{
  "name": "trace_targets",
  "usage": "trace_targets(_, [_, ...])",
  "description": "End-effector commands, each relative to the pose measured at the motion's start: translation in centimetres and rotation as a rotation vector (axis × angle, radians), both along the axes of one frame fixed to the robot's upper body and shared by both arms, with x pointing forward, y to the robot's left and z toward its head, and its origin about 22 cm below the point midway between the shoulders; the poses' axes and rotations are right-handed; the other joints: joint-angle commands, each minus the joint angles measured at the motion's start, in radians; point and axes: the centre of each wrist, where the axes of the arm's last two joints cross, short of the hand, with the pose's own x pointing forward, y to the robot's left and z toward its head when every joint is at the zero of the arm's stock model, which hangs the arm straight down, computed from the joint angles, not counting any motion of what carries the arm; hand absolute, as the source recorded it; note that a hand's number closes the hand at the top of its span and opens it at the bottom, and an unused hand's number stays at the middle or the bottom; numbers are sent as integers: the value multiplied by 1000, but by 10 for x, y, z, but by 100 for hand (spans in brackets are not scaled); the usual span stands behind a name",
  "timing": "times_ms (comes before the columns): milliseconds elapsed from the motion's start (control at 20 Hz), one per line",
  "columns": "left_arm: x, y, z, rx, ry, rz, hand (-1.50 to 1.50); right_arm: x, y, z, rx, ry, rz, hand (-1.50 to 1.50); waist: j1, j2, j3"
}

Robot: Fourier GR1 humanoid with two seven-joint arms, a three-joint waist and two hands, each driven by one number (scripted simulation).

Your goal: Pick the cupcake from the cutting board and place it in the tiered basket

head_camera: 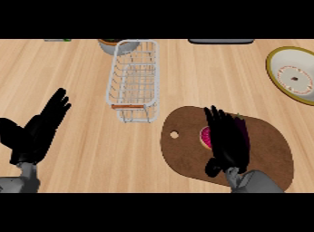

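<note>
The cupcake (205, 137) sits on the cutting board (267, 154), toward the board's upper middle, and only a sliver of its pink top and pale rim shows at the left edge of the right hand (227, 142). That hand lies directly over the cupcake, fingers pointing up the view and slightly bent down around it, thumb low near the wrist; whether the fingers actually touch or clasp the cupcake cannot be told, since the hand hides most of it. A bit of dark purple shows just past the fingers on the right side. The cutting board is a brown, rounded slab with a small hole near its left edge, lying on the wooden counter (79, 72) at the lower right. Just up and left of the board stands the tiered basket (134, 81), a white wire frame with a narrow brown strip across its near end, apart from the board. The left hand (32, 131) rests at the lower left, well apart from the basket, fingers straight and spread, thumb out to the side, holding nothing. A round plate (299, 77) with a yellowish rim lies at the far right. A bowl (108, 44) peeks out behind the basket's far end, and a dark flat object (220, 41) lies at the top edge.
</note>
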Motion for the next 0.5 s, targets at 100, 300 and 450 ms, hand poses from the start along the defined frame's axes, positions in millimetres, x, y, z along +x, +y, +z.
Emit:
trace_targets(100, [1,9,6,6,-2,9,0,15,6,9,-45,136,5,150,2,0,0])
trace_targets(300, [-8,1,7,1,-8,-17,0,3,11,-21,-51,203,70,150,5,0,0])
trace_targets(450, [-3,-3,7,-1,14,4,0,17,-8,-25,-114,183,92,150,4,0,0])
